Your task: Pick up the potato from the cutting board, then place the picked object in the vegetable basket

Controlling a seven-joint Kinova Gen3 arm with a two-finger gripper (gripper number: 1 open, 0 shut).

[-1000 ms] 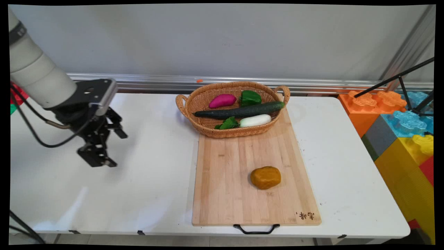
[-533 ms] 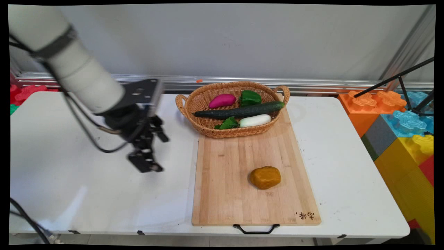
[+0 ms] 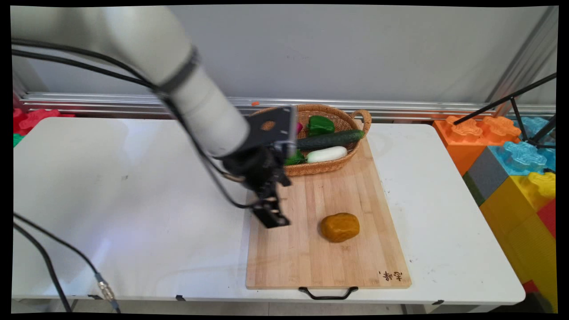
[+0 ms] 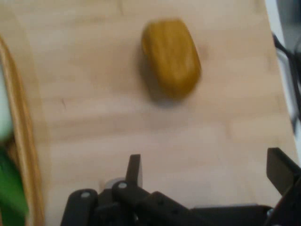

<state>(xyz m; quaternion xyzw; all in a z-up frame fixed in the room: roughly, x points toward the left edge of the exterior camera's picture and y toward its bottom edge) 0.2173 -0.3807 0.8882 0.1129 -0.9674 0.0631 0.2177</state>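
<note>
One brown potato lies alone on the bamboo cutting board, on the near right part of it, well clear of the wicker basket that sits on the board's far end. The gripper hangs over the left part of the board, to the left of the potato and apart from it, holding nothing; in the hand view its two fingers stand wide apart, with bare wood between them and the potato ahead. The basket holds a dark cucumber, a green pepper and a white radish; its left half is hidden behind the arm. The board rests on the white desk, its black handle at the near edge.

Hazards, as judged from this position: the potato is rounded and smooth-looking, so an off-centre closure could squeeze it out sideways and roll it across the board. The wrist passes close to the basket's near rim, and a careless swing could nudge it. Slack cables trail over the desk's near left side and could snag.
</note>
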